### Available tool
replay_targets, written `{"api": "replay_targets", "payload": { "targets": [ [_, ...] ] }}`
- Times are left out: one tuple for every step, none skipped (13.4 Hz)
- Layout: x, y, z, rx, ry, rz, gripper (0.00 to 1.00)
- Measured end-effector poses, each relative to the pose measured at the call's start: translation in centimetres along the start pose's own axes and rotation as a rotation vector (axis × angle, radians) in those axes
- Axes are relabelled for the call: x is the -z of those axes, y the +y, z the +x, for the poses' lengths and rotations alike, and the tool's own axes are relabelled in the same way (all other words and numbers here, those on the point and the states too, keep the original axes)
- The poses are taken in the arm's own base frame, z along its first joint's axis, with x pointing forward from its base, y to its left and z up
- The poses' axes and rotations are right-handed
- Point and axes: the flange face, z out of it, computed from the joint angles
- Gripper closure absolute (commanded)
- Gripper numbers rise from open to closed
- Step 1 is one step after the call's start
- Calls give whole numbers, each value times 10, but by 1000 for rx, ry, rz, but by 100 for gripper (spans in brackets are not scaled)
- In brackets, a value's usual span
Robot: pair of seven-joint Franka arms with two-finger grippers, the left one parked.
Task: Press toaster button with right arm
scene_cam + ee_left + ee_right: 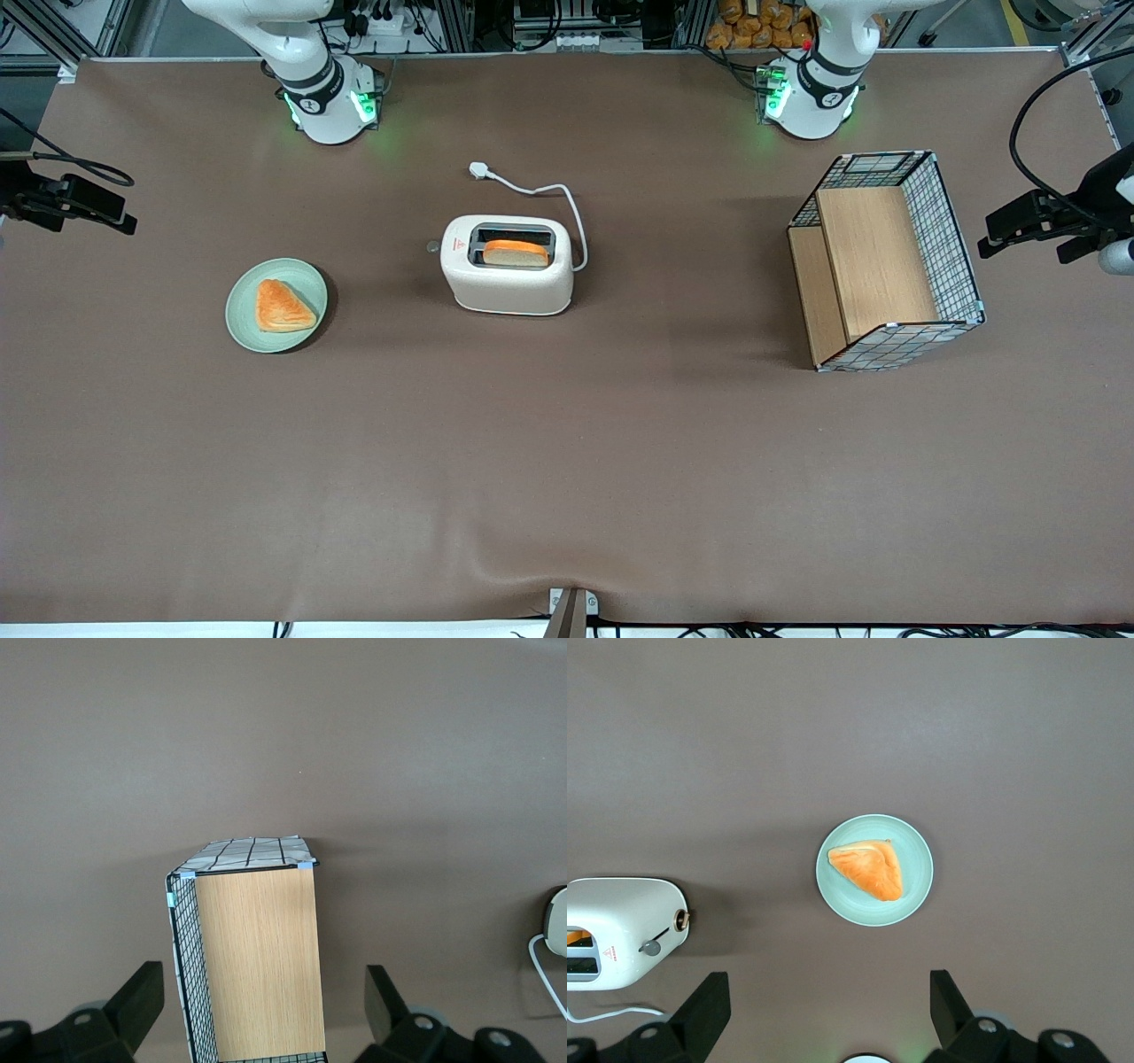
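Front view used as the clock face, 12 o'clock = away from the front camera.

- Toaster (507, 282): upright on the brown desk (567, 461), roughly mid-desk. 1 slice of bread (516, 254) sits in its top slot. Red triangle mark on the top, at the 9 o'clock end.
- Toaster button (432, 247): small grey round tab sticking out of that 9 o'clock end, facing the working arm's end of the desk. Nothing touches it. Right wrist view shows the same tab (651, 947) on the toaster's end (620, 930).
- White cord (576, 213) loops out from the 3 o'clock end and runs toward 12 o'clock to its plug (478, 169), lying flat on the desk.
- Green plate (239, 310) at about 8 o'clock from the toaster, well apart from it, carrying 1 triangular pastry (283, 306).
- Wire basket (952, 239) with wooden shelves, toward the parked arm's end, about 3 o'clock from the toaster.
- Right arm's hand (89, 204): at the working arm's end of the desk, about 10 o'clock from the plate, well apart from the toaster. In the right wrist view the hand (828, 1010) has its 2 fingers spread wide, holding nothing.
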Motion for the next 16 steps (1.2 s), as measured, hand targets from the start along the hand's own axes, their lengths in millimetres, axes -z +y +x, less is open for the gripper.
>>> {"api": "replay_targets", "payload": {
  "targets": [
    [0,0,0,0,0,2,0],
    [1,-1,0,1,2,6,0],
    [2,-2,0,2,4,8,0],
    [4,-3,0,3,9,11,0],
    [8,-4,0,5,16,13,0],
    [13,-5,-1,8,24,14,0],
    [17,-7,-2,12,26,14,0],
    [18,-10,-3,17,16,14,0],
    [16,-12,-2,20,4,15,0],
    [11,-12,1,20,-8,20,0],
    [6,-12,5,19,-19,30,0],
    [0,-13,8,18,-33,43,0],
    [-6,-14,10,19,-54,56,0],
    [-12,-16,11,21,-81,73,0],
    [-17,-18,12,24,-104,95,0],
    [-24,-21,15,25,-122,117,0]
  ]
}}
